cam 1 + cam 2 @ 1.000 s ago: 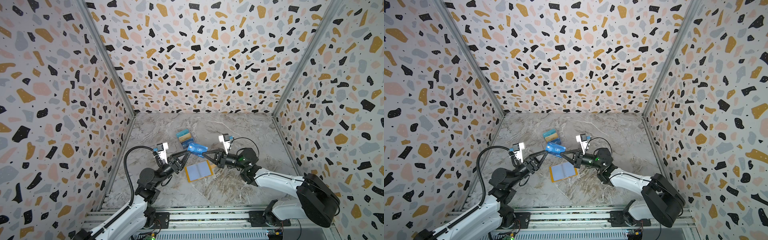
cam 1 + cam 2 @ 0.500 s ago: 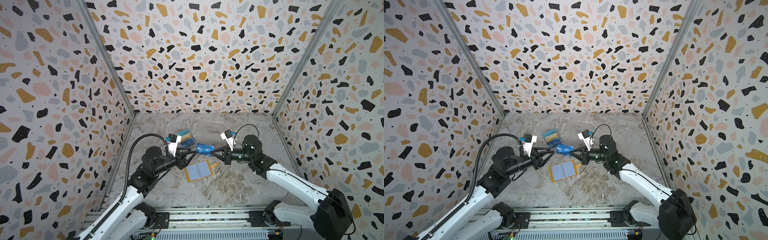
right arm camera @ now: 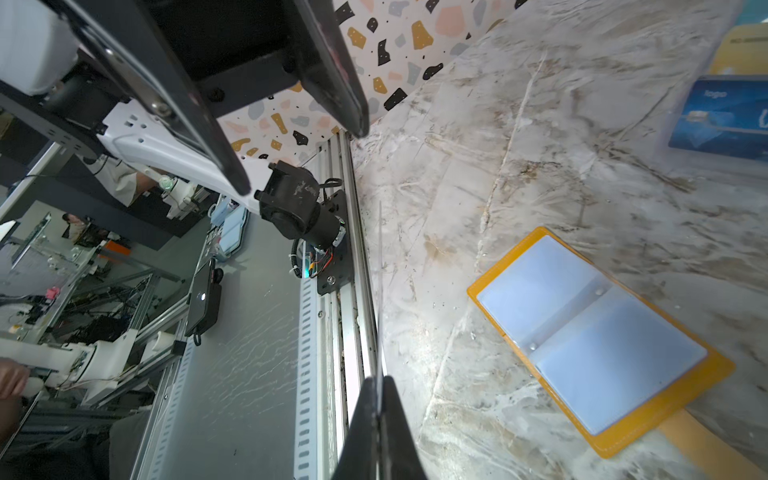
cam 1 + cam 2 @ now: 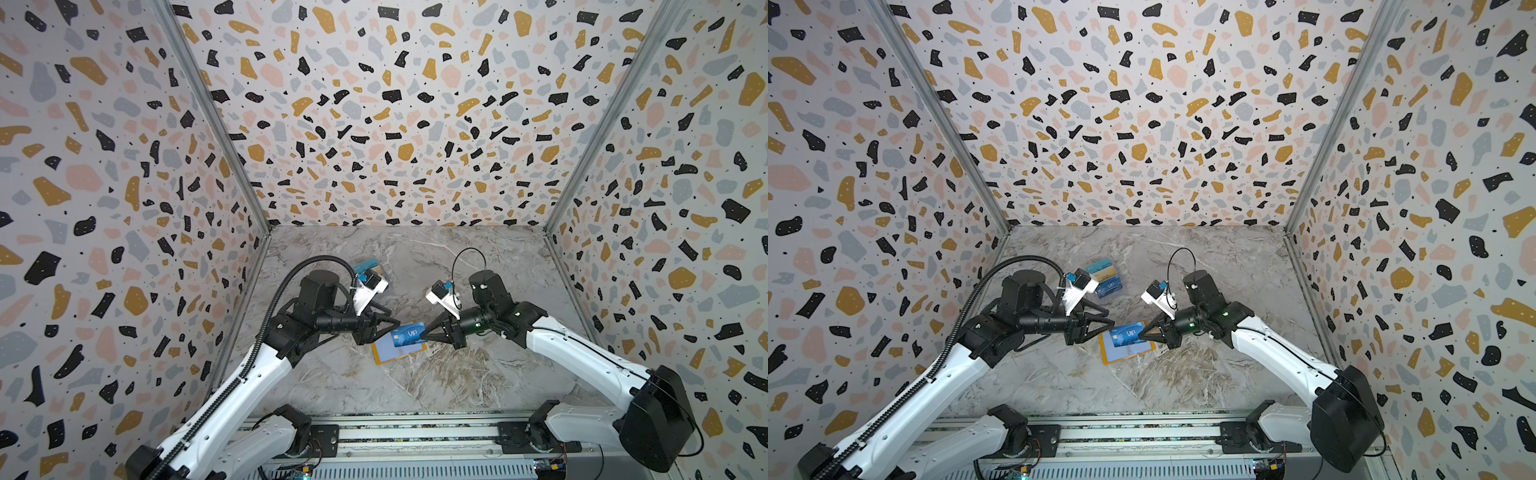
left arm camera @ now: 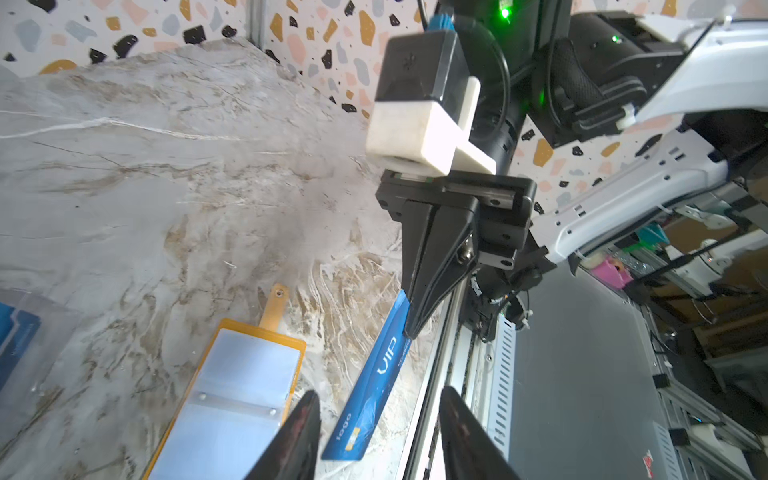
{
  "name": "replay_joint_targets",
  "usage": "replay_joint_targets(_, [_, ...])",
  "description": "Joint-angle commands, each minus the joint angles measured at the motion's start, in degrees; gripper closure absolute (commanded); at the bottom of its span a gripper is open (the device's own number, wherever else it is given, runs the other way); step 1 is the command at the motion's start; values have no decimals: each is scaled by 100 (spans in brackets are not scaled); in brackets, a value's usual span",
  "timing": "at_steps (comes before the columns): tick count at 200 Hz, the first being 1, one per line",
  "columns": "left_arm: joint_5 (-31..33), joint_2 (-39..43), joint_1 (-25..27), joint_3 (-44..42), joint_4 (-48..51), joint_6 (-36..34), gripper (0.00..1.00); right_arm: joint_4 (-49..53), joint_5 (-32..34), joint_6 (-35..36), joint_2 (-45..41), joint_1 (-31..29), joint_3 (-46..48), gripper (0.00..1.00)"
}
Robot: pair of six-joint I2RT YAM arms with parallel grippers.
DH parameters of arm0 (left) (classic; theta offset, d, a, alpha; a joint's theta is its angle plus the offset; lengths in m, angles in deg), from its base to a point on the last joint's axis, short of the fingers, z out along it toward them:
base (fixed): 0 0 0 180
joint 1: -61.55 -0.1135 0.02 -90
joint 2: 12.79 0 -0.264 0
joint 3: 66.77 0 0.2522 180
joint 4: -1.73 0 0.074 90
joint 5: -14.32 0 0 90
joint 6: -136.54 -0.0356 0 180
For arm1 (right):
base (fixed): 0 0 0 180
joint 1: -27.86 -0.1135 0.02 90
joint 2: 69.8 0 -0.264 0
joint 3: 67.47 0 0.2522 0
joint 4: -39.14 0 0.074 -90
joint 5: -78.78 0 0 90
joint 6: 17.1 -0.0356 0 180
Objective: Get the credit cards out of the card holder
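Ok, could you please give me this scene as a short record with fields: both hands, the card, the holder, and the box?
right hand: shut on one end of the VIP card
left hand: open, fingers just off the card's other end
VIP card: held off the table, by the holder
holder: lies open on the table; visible sleeves look empty
clear box: further back, with cards inside
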Motion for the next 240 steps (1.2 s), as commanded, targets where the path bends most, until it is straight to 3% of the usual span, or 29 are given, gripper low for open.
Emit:
replay_joint_targets(1, [-384,-48,-28,219,489,-415,53,527,-327,597,14,-120,-327,100])
replay_joint_targets(64, [-630,-66,-19,164,783,-633,59,802,-473,938,272,-305,-668,100])
replay_joint_targets(240, [-881,-141,-19,-74,694,-693,70,369,-398,757,283,-430,-743,100])
